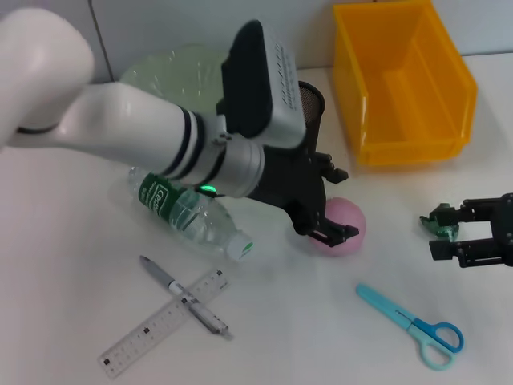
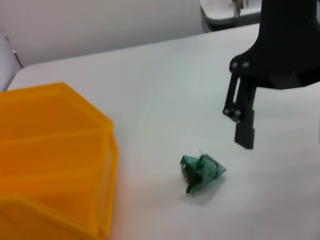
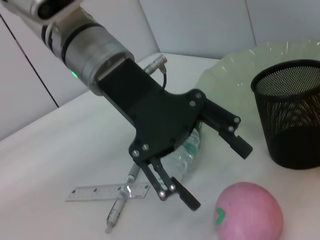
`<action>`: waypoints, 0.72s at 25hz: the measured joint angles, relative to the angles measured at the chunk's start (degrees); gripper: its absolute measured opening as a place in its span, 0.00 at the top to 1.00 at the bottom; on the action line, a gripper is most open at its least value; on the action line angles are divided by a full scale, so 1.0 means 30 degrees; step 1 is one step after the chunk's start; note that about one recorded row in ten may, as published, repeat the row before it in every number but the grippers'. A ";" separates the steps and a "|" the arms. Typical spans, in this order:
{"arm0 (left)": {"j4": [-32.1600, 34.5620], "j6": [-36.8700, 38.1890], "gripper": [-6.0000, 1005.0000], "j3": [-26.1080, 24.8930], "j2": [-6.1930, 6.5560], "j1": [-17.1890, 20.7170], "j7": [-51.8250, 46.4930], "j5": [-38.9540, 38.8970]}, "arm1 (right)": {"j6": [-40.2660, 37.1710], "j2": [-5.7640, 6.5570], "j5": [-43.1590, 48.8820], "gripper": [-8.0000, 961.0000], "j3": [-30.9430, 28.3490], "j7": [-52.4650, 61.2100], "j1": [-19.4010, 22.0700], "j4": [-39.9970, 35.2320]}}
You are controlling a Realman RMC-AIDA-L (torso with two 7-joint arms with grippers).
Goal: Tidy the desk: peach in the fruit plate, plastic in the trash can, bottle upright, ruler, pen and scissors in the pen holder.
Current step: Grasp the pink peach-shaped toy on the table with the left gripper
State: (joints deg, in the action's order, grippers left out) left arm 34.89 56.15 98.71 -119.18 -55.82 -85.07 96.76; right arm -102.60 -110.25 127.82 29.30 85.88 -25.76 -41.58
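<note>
My left gripper (image 1: pixel 337 202) stands open just over the pink peach (image 1: pixel 345 228), which rests on the table; the right wrist view shows the same open left gripper (image 3: pixel 217 175) close by the peach (image 3: pixel 248 212). The clear bottle (image 1: pixel 192 215) lies on its side under the left arm. Pen (image 1: pixel 186 298) and ruler (image 1: pixel 163 322) lie crossed at the front left, and the blue scissors (image 1: pixel 413 325) at the front right. At the right edge, my right gripper (image 1: pixel 434 234) is open by the green crumpled plastic (image 2: pixel 201 171), which lies on the table.
The orange bin (image 1: pixel 449 72) stands at the back right. A black mesh pen holder (image 1: pixel 314 103) is behind the left wrist, and the pale green fruit plate (image 1: pixel 172 68) sits beyond it at the back.
</note>
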 joint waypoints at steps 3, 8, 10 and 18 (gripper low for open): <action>0.0000 -0.0907 0.20 0.1113 0.0002 0.0050 -0.0250 -0.0519 | -0.0016 0.0010 0.0080 0.25 0.0028 0.0016 0.0011 -0.0012; -0.0001 -0.1343 0.21 0.1704 0.0002 0.0104 -0.0359 -0.0888 | -0.0020 0.0015 0.0114 0.25 0.0021 0.0020 0.0040 -0.0044; 0.0073 -0.3301 0.21 0.3684 0.0001 0.0541 -0.0628 -0.1993 | -0.0020 0.0015 0.0129 0.26 0.0020 0.0020 0.0040 -0.0046; 0.0099 -0.4030 0.22 0.4698 0.0001 0.0854 -0.0719 -0.2198 | -0.0019 0.0015 0.0227 0.26 0.0048 0.0019 0.0011 -0.0058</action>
State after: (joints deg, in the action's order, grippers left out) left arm 35.19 44.06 112.80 -119.18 -53.26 -87.23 90.16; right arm -102.66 -110.21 128.50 29.45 85.94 -25.72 -41.75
